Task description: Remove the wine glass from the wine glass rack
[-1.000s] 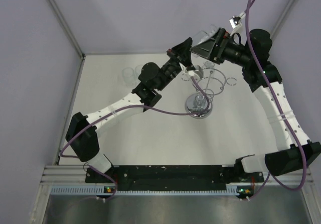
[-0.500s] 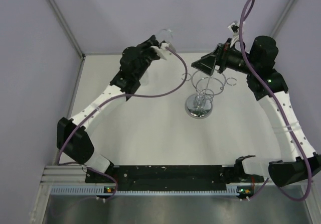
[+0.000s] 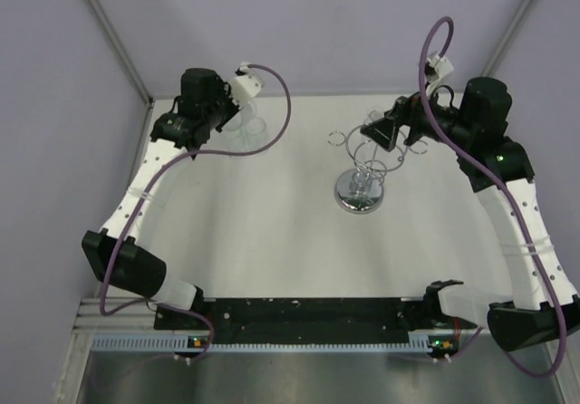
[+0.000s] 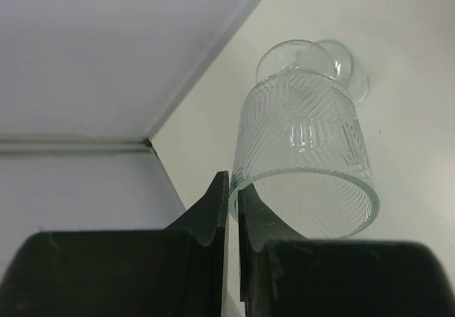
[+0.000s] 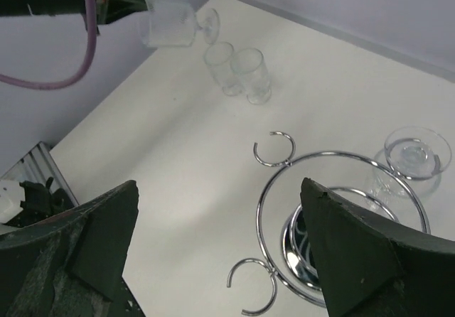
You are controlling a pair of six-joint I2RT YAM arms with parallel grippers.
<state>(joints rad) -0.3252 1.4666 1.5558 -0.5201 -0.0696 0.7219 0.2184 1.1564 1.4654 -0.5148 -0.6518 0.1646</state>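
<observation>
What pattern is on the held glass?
Clear glass with etched chevron lines; best in left wrist view.

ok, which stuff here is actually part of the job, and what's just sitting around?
Job: rack; held glass, rim pinched in left tool; hung glass on rack; right tool, open.
Idle: two glasses standing on table.

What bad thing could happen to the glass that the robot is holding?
The left gripper pinches the wine glass only by its thin rim, tilted, so it might slip and drop. Two small glasses stand on the table nearby; lowering the held one there could knock them over.
</observation>
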